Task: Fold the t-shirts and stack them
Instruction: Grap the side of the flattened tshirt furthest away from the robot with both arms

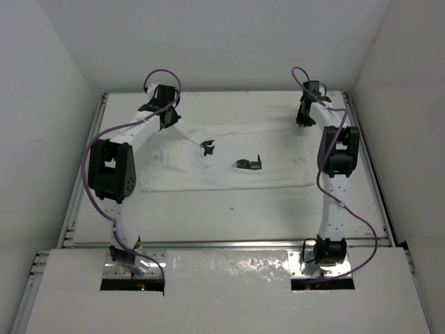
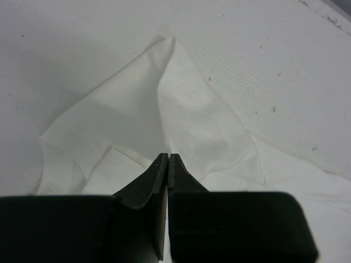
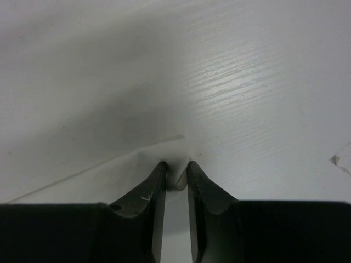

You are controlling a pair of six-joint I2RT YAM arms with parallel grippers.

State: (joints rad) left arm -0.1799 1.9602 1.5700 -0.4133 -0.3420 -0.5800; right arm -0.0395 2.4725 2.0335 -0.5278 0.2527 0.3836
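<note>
The white t-shirt (image 1: 278,154) lies spread across the far half of the table, with two small black marks (image 1: 248,163) on it. My left gripper (image 1: 167,118) is at its far left corner. In the left wrist view my left gripper (image 2: 168,155) has its jaws closed together, and a raised ridge of the cloth (image 2: 186,109) runs straight into the tips. My right gripper (image 1: 304,120) is at the far right corner. In the right wrist view my right gripper (image 3: 176,164) is closing on a small bunch of the shirt's edge (image 3: 176,174).
The white tabletop (image 1: 229,209) shows bare in front of the shirt. Metal rails (image 1: 83,167) run along the table's left and right sides, and white walls enclose it. Purple cables hang from both arms.
</note>
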